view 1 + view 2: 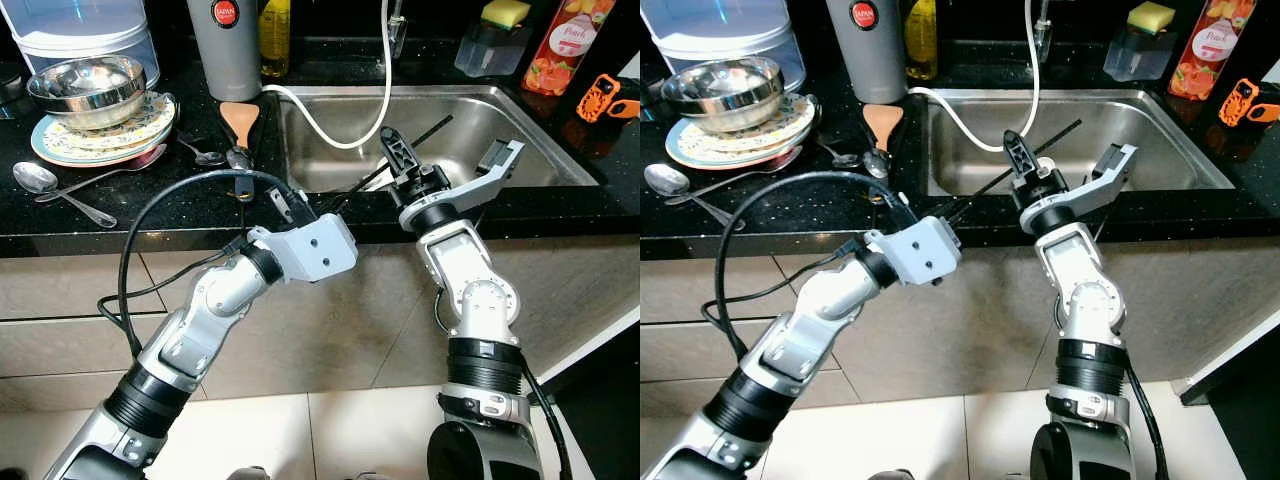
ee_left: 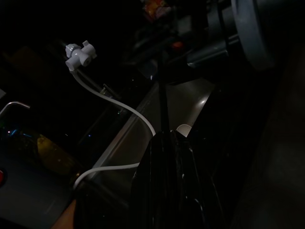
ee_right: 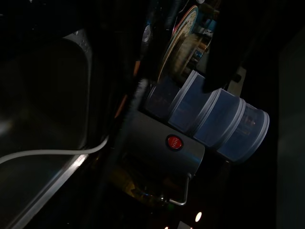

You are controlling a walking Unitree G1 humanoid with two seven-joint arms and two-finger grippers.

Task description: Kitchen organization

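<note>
My left gripper (image 1: 345, 197) is at the counter's front edge, and a thin black stick at its fingers reaches over the rim toward the steel sink (image 1: 520, 140). Just to its right, my right gripper (image 1: 450, 152) is held over the sink's front rim, open with nothing between its spread fingers. On the black counter to the left, a steel bowl (image 1: 88, 88) sits on stacked plates (image 1: 60, 148). Spoons (image 1: 38, 180) and a wooden spatula (image 1: 238, 120) lie beside them. A white hose (image 1: 372, 120) curls from the tap into the sink.
A grey steel jug (image 1: 226, 45), a yellow oil bottle (image 1: 274, 35) and a clear water container (image 1: 85, 30) stand along the back. A sponge on a box (image 1: 497, 35), a juice bottle (image 1: 568, 40) and an orange tool (image 1: 606, 96) are at the back right. Tiled floor lies below.
</note>
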